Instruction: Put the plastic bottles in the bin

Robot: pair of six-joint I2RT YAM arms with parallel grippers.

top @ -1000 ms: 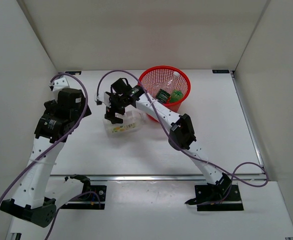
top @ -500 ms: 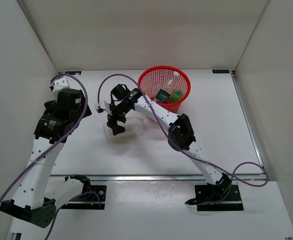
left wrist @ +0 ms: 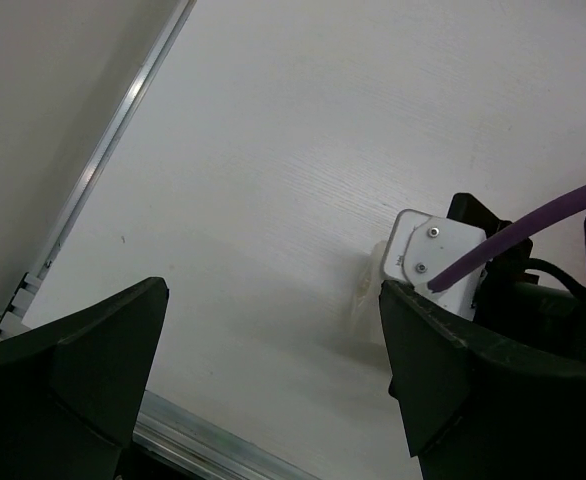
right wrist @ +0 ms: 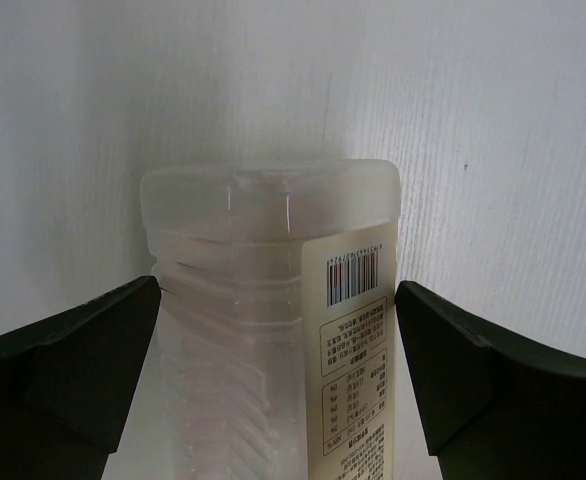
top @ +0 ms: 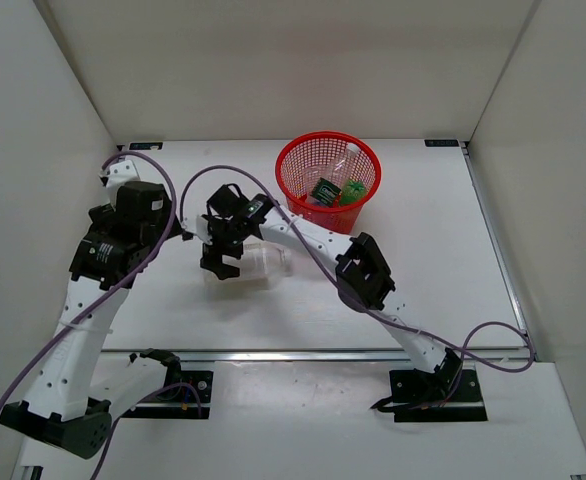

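Note:
The larger clear squarish bottle (top: pixel 256 264) with the white/yellow-green label lies on its side on the table. My right gripper (top: pixel 220 260) is open and down over the bottle's left end. In the right wrist view the bottle (right wrist: pixel 263 330) fills the gap of the gripper (right wrist: pixel 278 286), with a finger close on each side. The red mesh bin (top: pixel 299 162) stands behind it and holds the small green bottle (top: pixel 353 192), a labelled bottle (top: pixel 324 190) and a small clear one (top: pixel 345 160). My left gripper (top: pixel 176 230) is open and empty, just left of the right gripper.
White walls close in the table on the left, back and right. A metal rail (top: pixel 313 354) runs along the near edge. In the left wrist view my left gripper (left wrist: pixel 273 288) hangs above bare table, with the right arm's wrist (left wrist: pixel 423 262) and purple cable close at the right.
My right gripper has moved toward the near side and come down over the squarish bottle. The left arm has shifted only slightly.

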